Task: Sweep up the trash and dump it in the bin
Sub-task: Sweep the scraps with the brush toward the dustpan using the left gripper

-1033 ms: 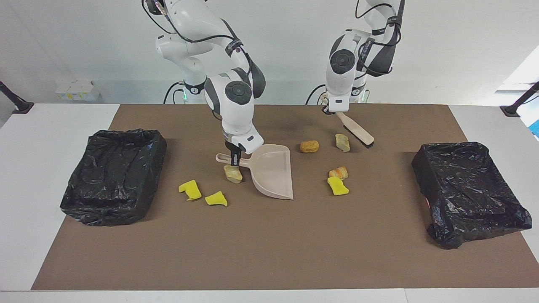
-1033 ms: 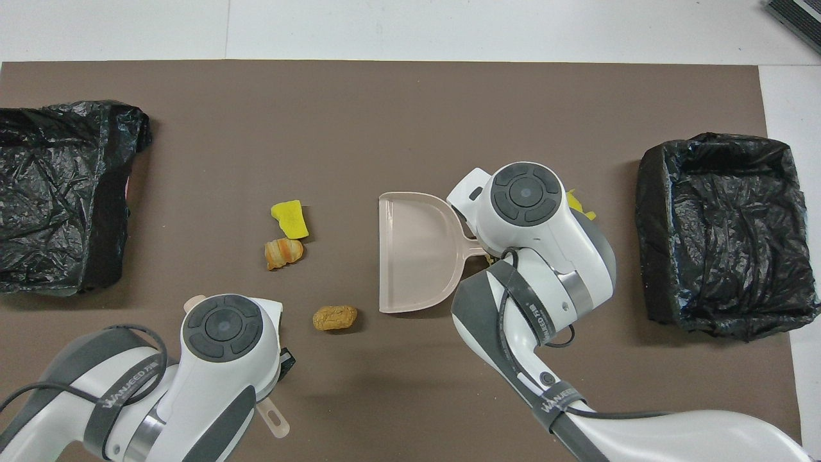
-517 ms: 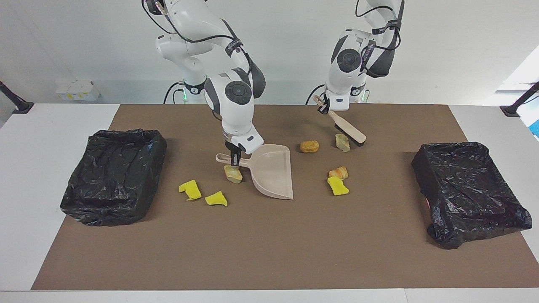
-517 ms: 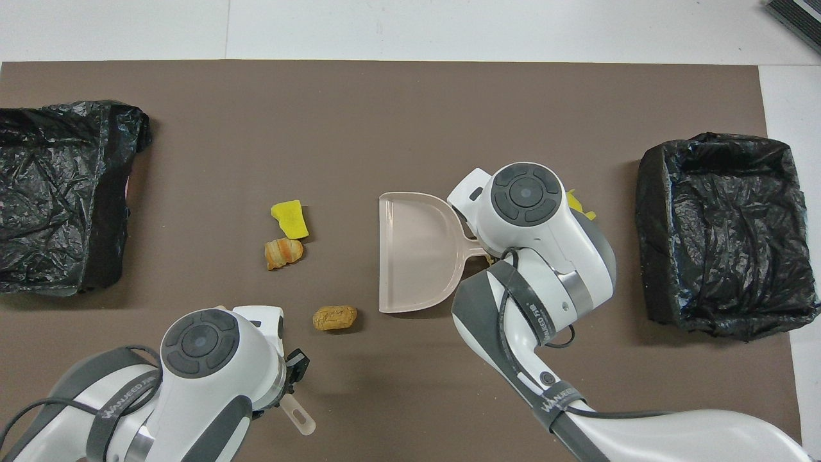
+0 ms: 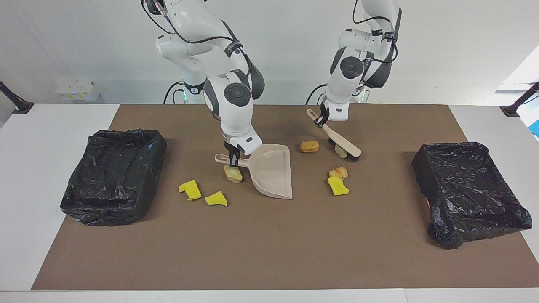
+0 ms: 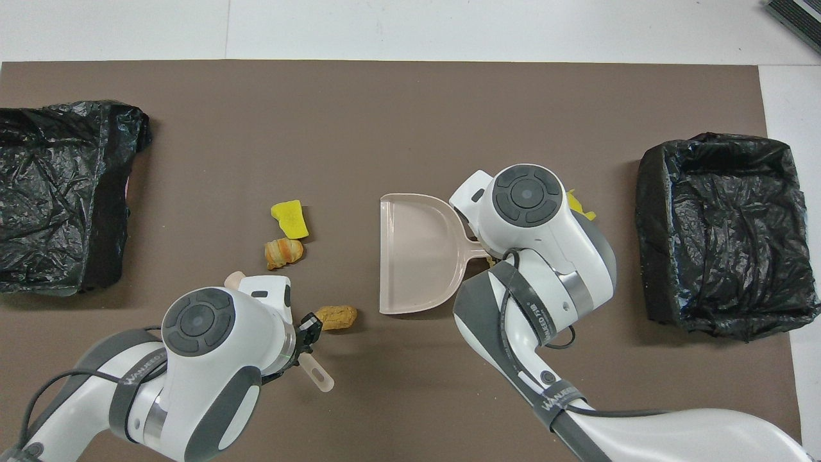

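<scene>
Brown matting carries the scattered trash, most of it outside the dustpan that the right gripper clamps by the handle, so the brush clamped in the left gripper may flick scraps past its mouth.

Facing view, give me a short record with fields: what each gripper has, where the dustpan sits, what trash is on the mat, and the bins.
left gripper: shut on the hand brush, brush head down at a greenish scrap
right gripper: shut on the dustpan handle, pan on the brown mat
trash near dustpan mouth: brown bread chunk, striped bread piece, yellow sponge piece
trash near dustpan handle: tan chunk, two yellow sponge scraps
bins: two black-lined bins, one at each end of the mat
</scene>
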`<state>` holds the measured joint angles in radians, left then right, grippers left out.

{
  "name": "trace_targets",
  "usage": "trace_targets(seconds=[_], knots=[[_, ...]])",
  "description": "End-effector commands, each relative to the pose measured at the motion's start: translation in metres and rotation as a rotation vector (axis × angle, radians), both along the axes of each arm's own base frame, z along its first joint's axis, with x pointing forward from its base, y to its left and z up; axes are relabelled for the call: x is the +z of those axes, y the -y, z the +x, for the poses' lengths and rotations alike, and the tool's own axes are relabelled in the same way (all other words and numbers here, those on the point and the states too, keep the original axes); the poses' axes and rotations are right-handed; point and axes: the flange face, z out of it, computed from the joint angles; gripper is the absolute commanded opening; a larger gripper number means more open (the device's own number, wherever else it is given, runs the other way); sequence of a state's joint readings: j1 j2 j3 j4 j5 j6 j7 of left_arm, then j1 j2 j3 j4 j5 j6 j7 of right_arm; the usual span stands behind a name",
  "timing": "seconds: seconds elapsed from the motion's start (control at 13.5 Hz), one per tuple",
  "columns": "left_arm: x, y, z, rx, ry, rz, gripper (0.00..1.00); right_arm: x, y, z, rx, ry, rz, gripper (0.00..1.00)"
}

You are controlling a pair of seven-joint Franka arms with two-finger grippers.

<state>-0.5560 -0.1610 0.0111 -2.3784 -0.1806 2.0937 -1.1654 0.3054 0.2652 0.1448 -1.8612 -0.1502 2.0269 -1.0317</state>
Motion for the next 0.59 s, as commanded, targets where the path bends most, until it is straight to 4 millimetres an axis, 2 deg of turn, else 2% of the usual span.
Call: trace_targets(seconds=[0.0,0.15,0.3,0.52], knots=[[0.023,0.026,0.051,-0.007,0.027,-0.04,0.0,-0.002,0.005,-0.004,-0.012,0.02,-0.011,0.0],[0.043,0.029,0.052,-0.008,-0.011,-0.04,0.0,-0.001,0.005,-0.004,-0.012,0.022,-0.011,0.0],[0.066,0.026,0.04,-0.007,-0.032,-0.06,0.0,-0.001,0.007,-0.004,-0.007,0.018,-0.012,0.0],[0.066,0.037,0.008,0.013,-0.093,-0.043,0.0,-0.001,0.008,-0.002,0.018,0.015,-0.012,0.0]])
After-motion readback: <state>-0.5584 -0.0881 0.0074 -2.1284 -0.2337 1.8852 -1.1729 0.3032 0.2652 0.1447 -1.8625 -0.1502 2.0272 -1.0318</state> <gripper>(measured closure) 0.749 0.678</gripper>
